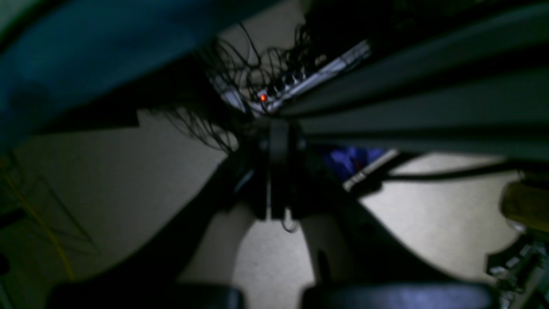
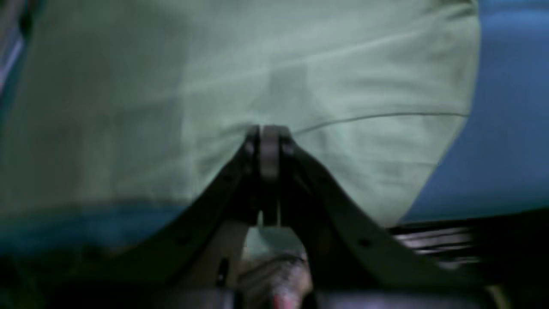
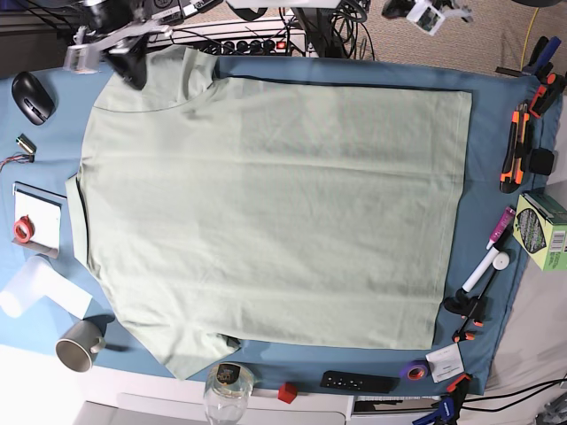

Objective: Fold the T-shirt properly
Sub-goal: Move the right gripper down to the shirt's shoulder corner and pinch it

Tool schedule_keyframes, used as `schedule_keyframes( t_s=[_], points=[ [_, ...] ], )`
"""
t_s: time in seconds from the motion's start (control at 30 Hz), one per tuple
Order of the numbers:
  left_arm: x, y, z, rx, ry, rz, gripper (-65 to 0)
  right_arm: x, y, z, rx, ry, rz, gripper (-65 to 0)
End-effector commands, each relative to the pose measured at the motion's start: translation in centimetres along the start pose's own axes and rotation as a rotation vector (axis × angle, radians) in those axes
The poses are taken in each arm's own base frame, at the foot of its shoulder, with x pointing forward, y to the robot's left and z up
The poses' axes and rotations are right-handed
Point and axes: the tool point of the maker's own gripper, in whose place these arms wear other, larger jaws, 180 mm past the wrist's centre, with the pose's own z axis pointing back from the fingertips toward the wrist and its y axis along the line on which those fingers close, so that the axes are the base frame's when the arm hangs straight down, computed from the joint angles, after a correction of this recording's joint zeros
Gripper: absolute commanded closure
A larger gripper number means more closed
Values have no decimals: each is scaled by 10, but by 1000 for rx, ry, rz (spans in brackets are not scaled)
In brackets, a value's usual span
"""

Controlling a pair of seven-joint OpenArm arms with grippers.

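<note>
The pale sage-green T-shirt point(image 3: 266, 195) lies spread flat on the blue table cloth point(image 3: 496, 159), collar side toward the left. My right gripper point(image 3: 133, 69) hangs over the far-left sleeve. In the right wrist view its jaws point(image 2: 269, 131) are shut, with green fabric point(image 2: 171, 86) just beyond the tips; whether they pinch cloth I cannot tell. My left gripper point(image 3: 428, 15) is beyond the table's far edge at the upper right. In the left wrist view it point(image 1: 276, 128) is shut and empty, over the floor.
A mouse point(image 3: 31, 96), red tape roll point(image 3: 24, 228) and mug point(image 3: 78, 343) sit at the left. A glass jar point(image 3: 229, 390), red cube point(image 3: 285, 392) and remote point(image 3: 359, 382) line the near edge. Pliers point(image 3: 518, 146), a marker point(image 3: 487, 266) and a green box point(image 3: 545, 232) are at the right. A power strip point(image 1: 296, 81) lies on the floor.
</note>
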Motion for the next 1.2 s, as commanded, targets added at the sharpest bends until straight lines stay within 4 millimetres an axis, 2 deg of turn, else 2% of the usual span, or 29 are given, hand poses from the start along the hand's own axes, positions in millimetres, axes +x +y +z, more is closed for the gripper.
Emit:
schedule_keyframes(
  t_s=[0.0, 0.1, 0.17, 0.37, 0.43, 0.47, 0.57, 0.63, 1.0, 1.1, 1.17],
  points=[
    [8, -3, 2, -12, -28, -3, 0, 14, -1, 3, 8, -52, -42, 0],
    [15, 2, -1, -5, -49, -18, 0, 25, -8, 5, 22, -106, -196, 0],
    [20, 5, -3, 0, -60, -28, 0, 24, -19, 7, -10, -119, -238, 0],
    [24, 9, -6, 6, -64, -41, 0, -15, -98, 10, -282, -68, -332, 0],
    [26, 10, -7, 8, -69, -44, 0, -27, -114, 10, -322, -58, -371, -12],
    [26, 11, -7, 8, -70, -45, 0, -32, -119, 9, -334, -49, -389, -47],
    [29, 13, -8, 11, -75, -53, 0, -41, -126, 6, -347, -39, -419, -157],
    [31, 14, -9, 15, -81, -59, 0, -41, -126, 5, -346, -38, -421, -198],
    [32, 18, -10, 30, -75, -84, 0, -36, -122, -3, -327, -50, -428, -200],
    [32, 18, -10, 29, -75, -83, 0, -29, -121, -10, -312, -65, -423, -200],
    [32, 18, -10, 30, -74, -84, -37, -24, -120, -15, -299, -65, -415, -200]
  ],
)
